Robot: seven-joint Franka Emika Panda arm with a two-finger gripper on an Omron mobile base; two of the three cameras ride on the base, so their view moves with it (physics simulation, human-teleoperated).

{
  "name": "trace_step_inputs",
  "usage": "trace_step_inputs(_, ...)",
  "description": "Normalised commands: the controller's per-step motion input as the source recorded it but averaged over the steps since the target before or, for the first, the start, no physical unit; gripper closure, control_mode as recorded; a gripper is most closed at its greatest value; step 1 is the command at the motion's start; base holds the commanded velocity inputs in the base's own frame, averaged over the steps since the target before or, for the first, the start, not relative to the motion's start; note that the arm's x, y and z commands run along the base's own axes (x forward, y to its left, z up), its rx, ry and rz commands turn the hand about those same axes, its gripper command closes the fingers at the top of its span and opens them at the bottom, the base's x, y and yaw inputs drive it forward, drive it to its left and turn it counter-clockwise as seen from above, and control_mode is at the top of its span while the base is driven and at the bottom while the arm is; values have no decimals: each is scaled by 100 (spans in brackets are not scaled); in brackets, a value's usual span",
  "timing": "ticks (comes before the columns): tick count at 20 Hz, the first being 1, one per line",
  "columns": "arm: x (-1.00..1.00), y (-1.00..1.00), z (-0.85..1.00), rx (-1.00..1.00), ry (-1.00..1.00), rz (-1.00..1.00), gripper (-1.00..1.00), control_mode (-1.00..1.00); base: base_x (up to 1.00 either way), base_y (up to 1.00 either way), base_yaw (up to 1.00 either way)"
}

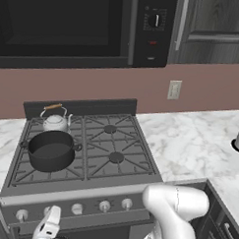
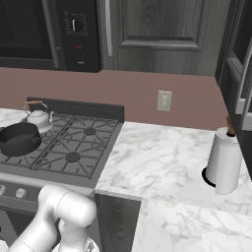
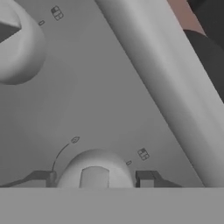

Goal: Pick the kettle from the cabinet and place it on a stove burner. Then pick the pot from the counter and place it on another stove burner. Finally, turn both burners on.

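The kettle sat on the rear left burner of the range, and the pot stood on the front left burner just in front of it, the two close together and perhaps touching. The burners on the right carried nothing. Judging from that, both placements were finished and only the lighting of the two burners was left.

The end effector was low in front of the range's control panel. In the hand view its two dark fingertips stood apart on either side of a silver knob, one on each side, though whether they pressed on it could not be told. In the left base view the hand showed below the leftmost knobs.

The main risk was choosing the wrong knob. Five stood in a row, and only small diagrams beside the knobs marked which one fed which burner, so a turn could have lit an empty right burner rather than one under the pot or kettle. A second risk was grip: if the fingers closed off-centre on the round, smooth knob, they could have slipped around it without rotating it. A third was that the wrist might have run short of rotation at this low, cramped pose, leaving the knob only partly turned. The neighbouring knob looked near enough to be brushed in the swing.
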Motion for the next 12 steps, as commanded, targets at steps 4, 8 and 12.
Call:
trace_step_inputs(4,0,0,0,-3,0,0,-100,-100,0,0,0)
trace_step_inputs(8,0,0,0,0,0,0,-100,-100,0,0,0)
trace_step_inputs(12,-4,-1,0,0,0,0,-100,-100,0,0,0)
